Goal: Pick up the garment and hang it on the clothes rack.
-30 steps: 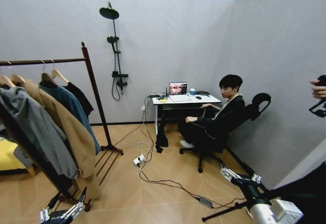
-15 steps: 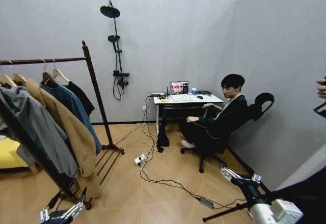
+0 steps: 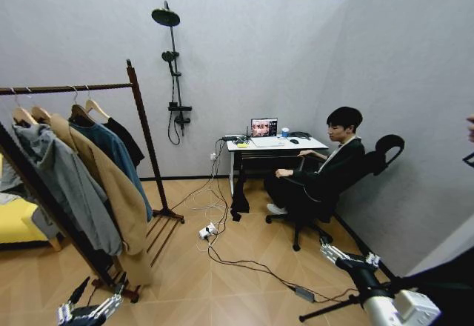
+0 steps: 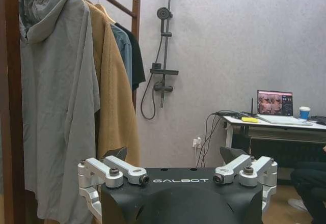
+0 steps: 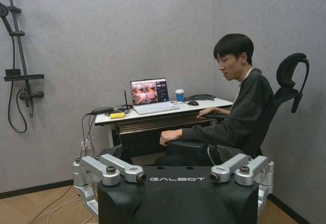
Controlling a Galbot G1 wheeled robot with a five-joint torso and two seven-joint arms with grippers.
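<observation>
Both grippers hang low and empty: the left gripper [image 3: 87,313] sits at the bottom left edge of the head view, just in front of the rack's near foot, and its silver fingers [image 4: 124,169] stand spread apart in the left wrist view with nothing between them; the right gripper [image 3: 348,255] reaches out low on the right, above the floor beside a black tripod leg [image 3: 333,310], and its fingers [image 5: 118,169] likewise stand apart around bare air. The tall dark reddish-brown wooden clothes rack [image 3: 143,137] stands on the left, its horizontal rail running off the left edge of the head view and its slatted base resting on the floor. The plain black short-sleeved garment [image 3: 126,139] hangs on a wooden hanger at the far end of the rail, just beside the far post. Next to it hang a blue denim shirt [image 3: 117,157], a long tan coat [image 3: 111,189] and, nearest the camera, a grey hooded coat [image 3: 68,185]. In the left wrist view the grey coat is close to the left gripper. Between the rack and a white desk [image 3: 278,144] lies open tan tiled floor [image 3: 222,281], crossed by black cables [image 3: 244,267] and a white power strip [image 3: 205,231].
</observation>
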